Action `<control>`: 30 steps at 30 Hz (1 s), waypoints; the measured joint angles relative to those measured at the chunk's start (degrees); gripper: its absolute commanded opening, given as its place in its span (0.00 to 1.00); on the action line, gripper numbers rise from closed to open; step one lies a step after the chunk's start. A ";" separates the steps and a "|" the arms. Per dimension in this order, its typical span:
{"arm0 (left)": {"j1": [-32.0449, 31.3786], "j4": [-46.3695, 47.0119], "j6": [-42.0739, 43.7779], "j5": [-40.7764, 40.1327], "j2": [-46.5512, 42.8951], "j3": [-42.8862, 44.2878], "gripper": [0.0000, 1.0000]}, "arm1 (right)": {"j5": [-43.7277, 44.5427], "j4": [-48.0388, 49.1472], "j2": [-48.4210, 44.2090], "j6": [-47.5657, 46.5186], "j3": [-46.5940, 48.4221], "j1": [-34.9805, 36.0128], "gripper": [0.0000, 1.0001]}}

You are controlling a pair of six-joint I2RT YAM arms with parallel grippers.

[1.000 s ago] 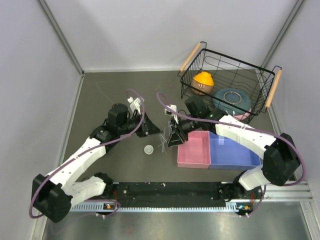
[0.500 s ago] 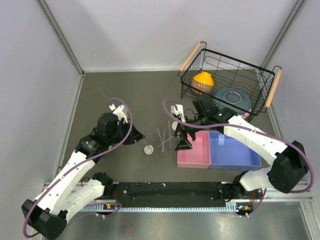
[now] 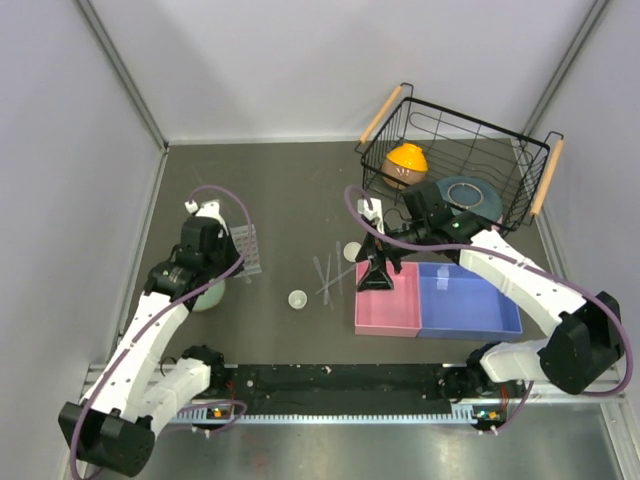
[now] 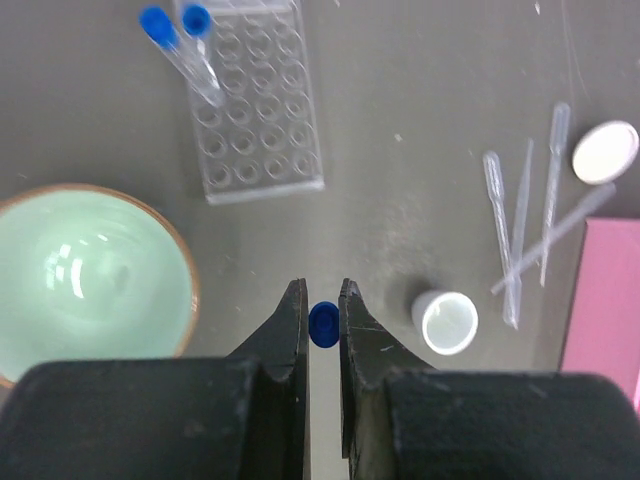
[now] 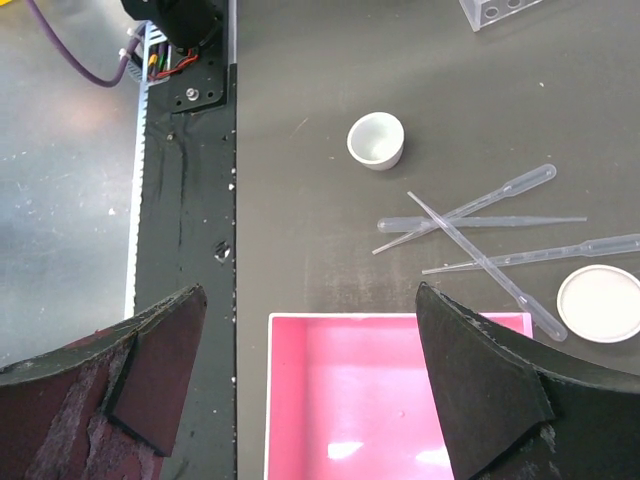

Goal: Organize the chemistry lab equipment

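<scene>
The dark worktop [image 3: 260, 190] carries a black wire basket [image 3: 478, 117] in its far right corner, holding an orange bowl [image 3: 406, 160] and a teal plate [image 3: 463, 197]. Toward the near edge, right of the middle, a blue tray [image 3: 470, 305] and a pink tray [image 3: 392, 305] sit touching side by side, the pink one nearer the middle. A pale green bowl [image 4: 80, 270] stands by the left edge.

The clear tube rack [image 4: 262, 110] lies just beside that bowl on its far side, apart from it. Two blue-capped tubes [image 4: 190, 50] stand tilted at one end of the rack.

Four thin clear pipettes [image 5: 480, 225] lie crossed over one another on the middle of the worktop, just left of the pink tray. A flat white dish [image 5: 598, 303] lies beside their bulb ends. A deeper white dish [image 5: 376, 139] sits a little apart, toward the left edge.

The right gripper [image 5: 310, 300] hangs over the pink tray's far left corner, jaws spread wide with nothing between them. The left gripper [image 4: 322, 300] hangs above the worktop between bowl and deeper dish, clamped on a third tube [image 4: 323, 323], only its blue cap showing.
</scene>
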 measured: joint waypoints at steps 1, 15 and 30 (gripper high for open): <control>0.79 0.61 0.76 -0.94 0.55 0.46 0.00 | -0.20 0.00 -0.09 -0.04 0.00 0.00 0.86; 10.16 18.47 4.59 -5.62 16.15 1.07 0.00 | -1.49 0.15 -0.70 -0.07 -1.11 -0.22 0.86; 12.28 25.57 6.10 -5.81 24.39 1.29 0.00 | -1.88 0.15 -0.87 -0.37 -1.22 -0.74 0.87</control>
